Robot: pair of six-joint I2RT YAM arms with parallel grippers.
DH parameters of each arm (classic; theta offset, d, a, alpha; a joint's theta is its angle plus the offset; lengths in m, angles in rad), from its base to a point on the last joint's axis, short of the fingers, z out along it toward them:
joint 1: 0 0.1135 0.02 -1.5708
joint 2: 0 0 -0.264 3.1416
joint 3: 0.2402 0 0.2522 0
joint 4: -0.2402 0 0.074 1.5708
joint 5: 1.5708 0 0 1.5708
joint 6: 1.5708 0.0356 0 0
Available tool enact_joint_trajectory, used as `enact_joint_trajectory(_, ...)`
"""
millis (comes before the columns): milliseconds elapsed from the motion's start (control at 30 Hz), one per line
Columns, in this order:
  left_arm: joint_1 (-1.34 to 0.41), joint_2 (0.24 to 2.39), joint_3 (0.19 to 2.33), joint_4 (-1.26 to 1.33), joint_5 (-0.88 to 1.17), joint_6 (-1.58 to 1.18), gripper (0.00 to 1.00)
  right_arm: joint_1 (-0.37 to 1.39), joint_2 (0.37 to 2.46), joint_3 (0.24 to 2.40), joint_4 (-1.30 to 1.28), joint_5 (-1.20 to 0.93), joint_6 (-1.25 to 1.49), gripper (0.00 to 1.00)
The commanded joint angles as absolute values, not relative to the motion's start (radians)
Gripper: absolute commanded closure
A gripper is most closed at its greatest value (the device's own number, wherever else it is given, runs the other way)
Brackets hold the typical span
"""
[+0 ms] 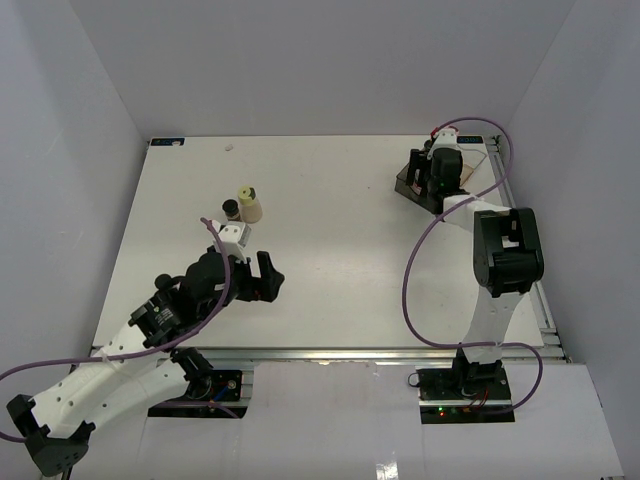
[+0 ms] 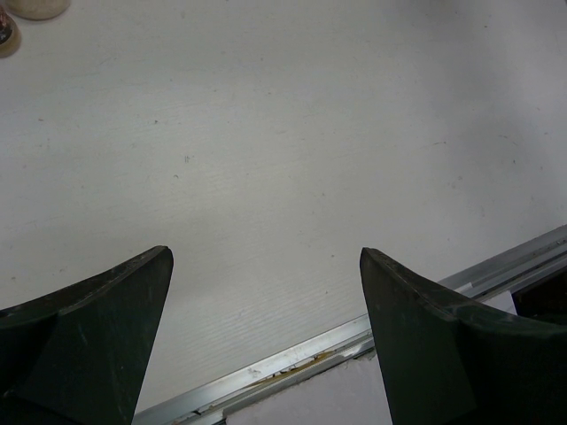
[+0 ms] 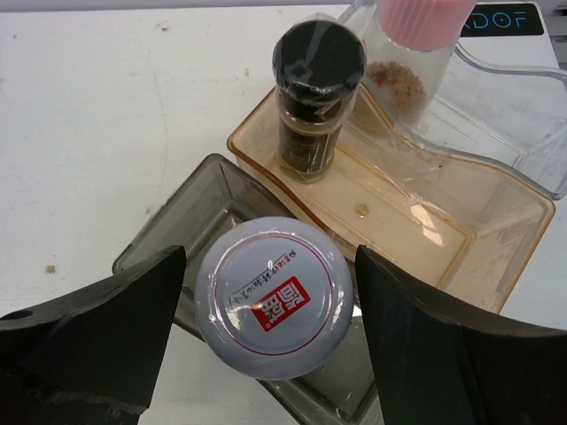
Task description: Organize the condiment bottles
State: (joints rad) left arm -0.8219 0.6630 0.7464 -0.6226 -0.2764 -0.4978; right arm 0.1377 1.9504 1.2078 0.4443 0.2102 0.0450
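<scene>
Right wrist view shows the right pincer (image 3: 268,254) with its jaws apart on either side of the white-capped bottle (image 3: 273,297), which stands upright in the smoke-grey tray (image 3: 168,221). A slim gap shows at one side of the cap. At the other side finger and cap meet in the picture, so we cannot tell whether they touch. We judge the bottle to be set down, not clamped.

Just beyond it, the black-capped bottle (image 3: 314,106) stands in the amber tray (image 3: 461,257), and the pink-capped bottle (image 3: 416,40) stands in the clear tray (image 3: 518,115).

Two items stand close together on the far left of the counter (image 1: 350,260): the cream-coloured bottle (image 1: 250,208) and the dark jar (image 1: 231,208) just beside it. The left pincer (image 2: 266,257) is spread wide, holds nothing, and hangs over bare counter near them.

Handling notes:
- We expect the dark bottles to be rigid glass. They should be light but breakable, and will tip easily because they are tall for their base.
- The caps look glossy, as if film-wrapped, so we treat them as slippery.
- We advise taking hold across the cap or the shoulder just under it, from above, with the bottle kept upright.
- We advise lowering each bottle fully onto the tray floor before spreading the jaws.
</scene>
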Motion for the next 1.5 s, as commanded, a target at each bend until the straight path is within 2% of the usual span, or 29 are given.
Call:
enact_joint_trajectory(0, -0.827, 0.641, 0.747, -0.625, -0.293, -0.505, 0.02, 0.133, 1.877, 1.278, 0.413, 0.23, 0.037, 0.14)
enact_joint_trajectory(133, -0.826, 0.648, 0.773, -0.664, -0.4, -0.54, 0.02, 0.133, 1.796, 1.332, 0.3, 0.218, 0.03, 0.13)
enact_joint_trajectory(300, -0.824, 0.795, 0.889, -0.871, -0.663, -0.686, 0.02, 0.135, 1.706, 1.432, -0.021, 0.176, 0.08, 0.13)
enact_joint_trajectory(467, -0.797, 0.918, 1.041, -1.03, -0.735, -0.854, 0.02, 0.164, 1.515, 1.289, -0.048, 0.064, 0.124, 0.13)
enact_joint_trajectory(733, -0.59, 0.987, 1.121, -0.976, -0.637, -0.769, 0.02, 0.298, 1.33, 1.133, -0.088, 0.011, 0.143, 0.13)
enact_joint_trajectory(900, -0.313, 1.065, 1.126, -0.906, -0.363, -0.669, 0.02, 0.364, 1.3, 1.114, -0.094, 0.066, 0.111, 0.12)
enact_joint_trajectory(1033, -0.18, 1.046, 1.126, -0.914, -0.327, -0.681, 0.02, 0.37, 1.293, 1.12, -0.097, 0.063, 0.11, 0.12)
enact_joint_trajectory(1167, -0.005, 1.029, 1.118, -0.907, -0.203, -0.624, 0.02, 0.374, 1.285, 1.106, -0.076, 0.048, 0.113, 0.12)
enact_joint_trajectory(1300, 0.148, 1.074, 1.097, -0.95, -0.19, -0.622, 0.02, 0.375, 1.3, 1.108, -0.069, 0.049, 0.114, 0.12)
enact_joint_trajectory(1467, 0.253, 1.083, 1.052, -0.974, -0.217, -0.672, 0.05, 0.375, 1.303, 1.109, -0.076, 0.053, 0.112, 0.12)
